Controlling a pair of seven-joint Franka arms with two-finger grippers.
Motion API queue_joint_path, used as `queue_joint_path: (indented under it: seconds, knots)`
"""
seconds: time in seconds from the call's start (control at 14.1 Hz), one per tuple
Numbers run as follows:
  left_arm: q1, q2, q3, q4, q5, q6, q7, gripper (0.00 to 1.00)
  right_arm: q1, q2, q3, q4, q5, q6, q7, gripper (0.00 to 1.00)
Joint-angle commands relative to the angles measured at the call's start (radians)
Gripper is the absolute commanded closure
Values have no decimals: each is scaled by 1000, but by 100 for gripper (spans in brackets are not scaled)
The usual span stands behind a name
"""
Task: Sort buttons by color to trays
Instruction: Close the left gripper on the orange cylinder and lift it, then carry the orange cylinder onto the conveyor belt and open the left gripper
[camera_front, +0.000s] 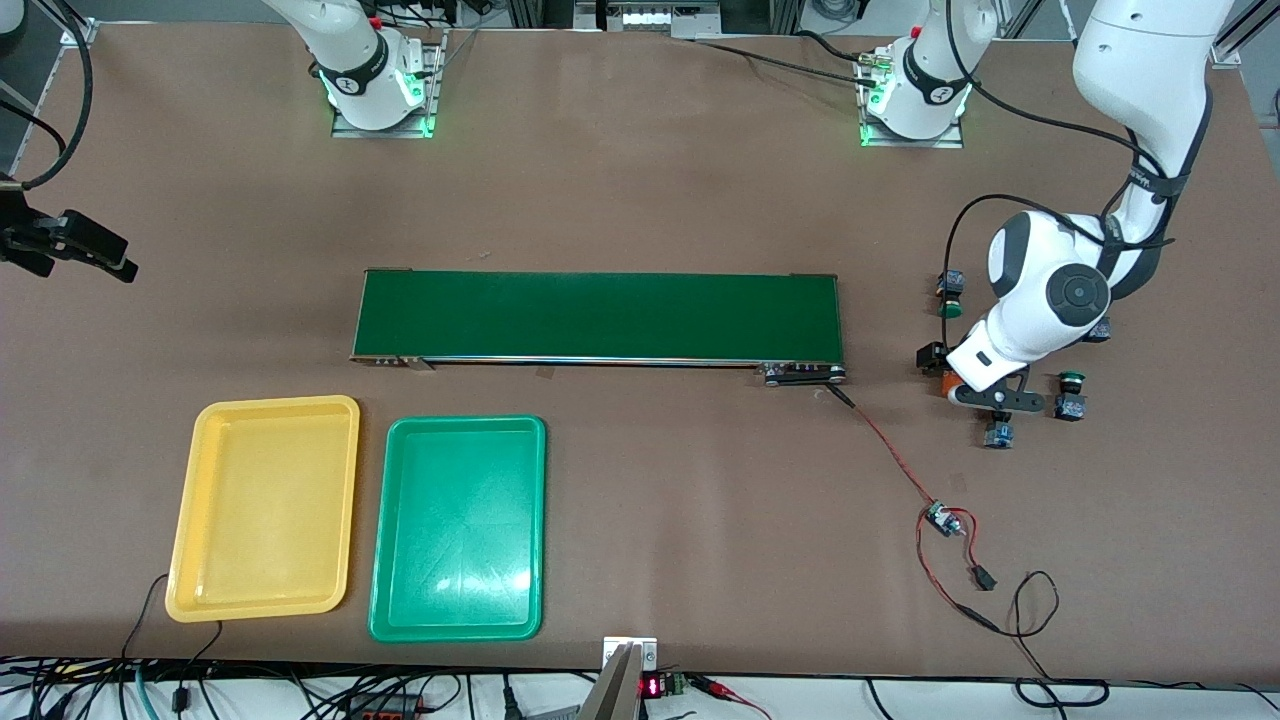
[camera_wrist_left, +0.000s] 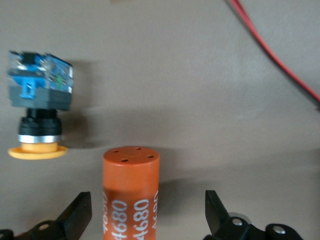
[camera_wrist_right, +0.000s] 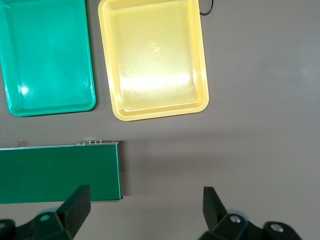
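The left gripper (camera_wrist_left: 145, 220) stands wide open, straddling an orange "4680" cylinder (camera_wrist_left: 131, 192), holding nothing. A yellow-capped, blue-bodied push-button (camera_wrist_left: 39, 102) lies just beside it. Picking has barely begun; next, close on that cylinder. The right gripper (camera_wrist_right: 145, 217) waits open, empty.

Two robot arms, glossy white shells with rounded joint housings.
- Left arm (camera_front: 1060, 290): dark grey round cap on the wrist joint; black cable looped along the forearm, held by a black strap; black bar-shaped flange at the hand.
- Right arm (camera_front: 345, 50): black band with a white mark near the foot.
- Bases: metal mounting plates, green lights glowing at the foot of each.
- Left gripper (camera_wrist_left: 148, 215): black wedge-shaped fingers (camera_wrist_left: 77, 212), silver screw heads at their roots.
- Right gripper (camera_wrist_right: 147, 212): same black fingers and screws.
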Motion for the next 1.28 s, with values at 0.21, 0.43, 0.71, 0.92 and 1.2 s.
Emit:
queue_joint_path:
  seconds: [0.21, 0.43, 0.71, 0.92, 1.2]
  knots:
    - [15, 20, 3, 15, 19, -2, 12, 63, -4, -14, -1, -20, 1, 14, 14, 0]
    - [9, -17, -8, 47, 19, -22, 52, 75, -4, -17, -1, -18, 1, 7, 14, 0]
    - [-28, -19, -65, 315, 19, -419, 87, 77, 2, -20, 0, -18, 1, -2, 21, 0]
    - [-30, -19, -209, 423, 18, -655, 86, 77, 2, -18, -1, -18, 1, -2, 22, 0]
    - [-27, -23, -393, 444, 15, -699, 138, 76, 5, -11, 0, -15, -16, 11, 16, 0]
